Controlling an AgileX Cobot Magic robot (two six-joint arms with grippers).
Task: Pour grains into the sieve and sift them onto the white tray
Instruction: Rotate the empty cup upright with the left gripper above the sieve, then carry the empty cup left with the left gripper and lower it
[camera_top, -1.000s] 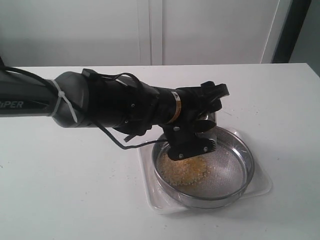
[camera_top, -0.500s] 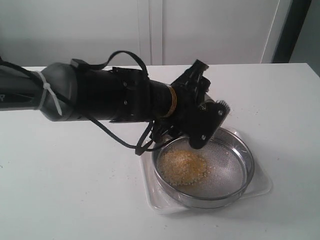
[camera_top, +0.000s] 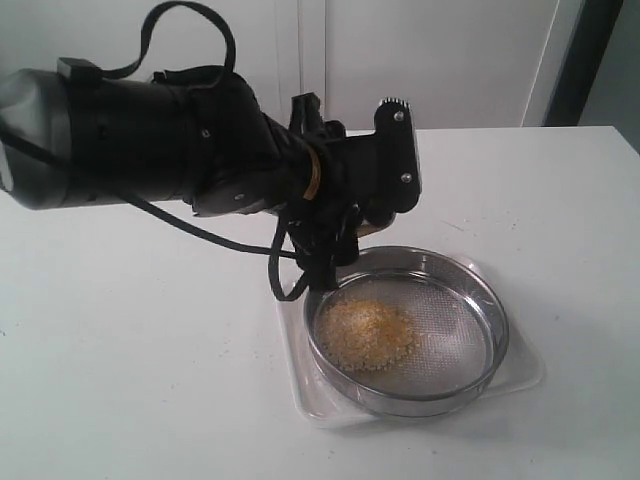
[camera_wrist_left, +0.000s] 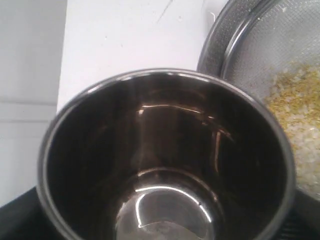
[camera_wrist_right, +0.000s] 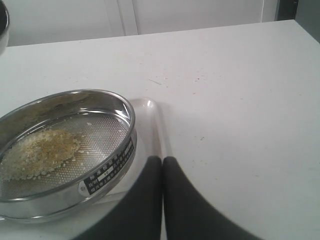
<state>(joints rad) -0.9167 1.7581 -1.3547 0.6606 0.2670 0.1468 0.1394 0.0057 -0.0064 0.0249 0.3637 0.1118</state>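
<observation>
The sieve (camera_top: 452, 332) rests on the white tray (camera_top: 525, 375), with the grains (camera_top: 365, 333) heaped on the left side of its mesh. My left gripper (camera_top: 385, 175) hangs above the sieve's rear left rim, shut on a small steel cup (camera_wrist_left: 165, 150). The cup's inside looks empty in the left wrist view, where the sieve (camera_wrist_left: 240, 55) and the grains (camera_wrist_left: 300, 110) show beside it. My right gripper (camera_wrist_right: 162, 161) is shut on nothing, held above the table, off to the side of the tray, the sieve (camera_wrist_right: 131, 120) and the grains (camera_wrist_right: 37, 150). It is out of the exterior view.
The white table (camera_top: 150, 380) spreads around the tray, with a few stray specks at the right (camera_top: 530, 215). A white wall (camera_top: 450, 60) runs behind the table. The left arm's black body (camera_top: 150, 140) and its cable (camera_top: 285, 290) hang over the table left of the sieve.
The left arm has risen and swung back from over the sieve, turning the cup away from the mesh. The grain heap stays in the sieve.
</observation>
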